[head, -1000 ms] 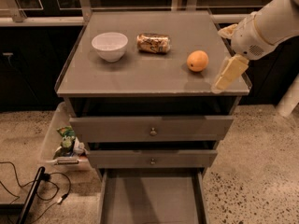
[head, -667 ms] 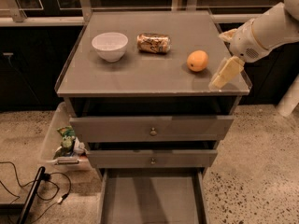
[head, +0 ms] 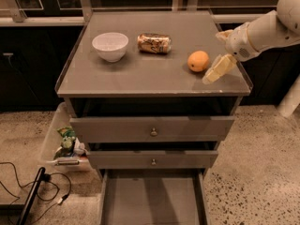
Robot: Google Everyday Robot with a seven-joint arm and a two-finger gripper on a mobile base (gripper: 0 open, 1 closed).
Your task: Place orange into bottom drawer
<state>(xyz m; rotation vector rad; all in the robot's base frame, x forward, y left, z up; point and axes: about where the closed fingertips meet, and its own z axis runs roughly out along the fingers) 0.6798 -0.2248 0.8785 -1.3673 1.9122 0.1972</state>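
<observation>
The orange (head: 198, 61) rests on the right part of the grey cabinet top (head: 140, 74). My gripper (head: 213, 56) is just to the right of the orange, low over the top's right edge and not touching the fruit. Its pale fingers (head: 218, 69) are spread open and empty, one behind and one in front of the orange's right side. The bottom drawer (head: 151, 197) is pulled out below, a shallow grey tray with a bare floor.
A white bowl (head: 110, 45) and a tan-and-brown can (head: 153, 43) lying on its side sit on the top to the left of the orange. Two shut drawer fronts with brass knobs (head: 153, 132) are above the open drawer. A clear bin (head: 63, 142) and cables (head: 28, 191) lie on the floor at left.
My gripper has moved left along the top's right edge, closer to the orange. The orange, bowl and can have not moved.
</observation>
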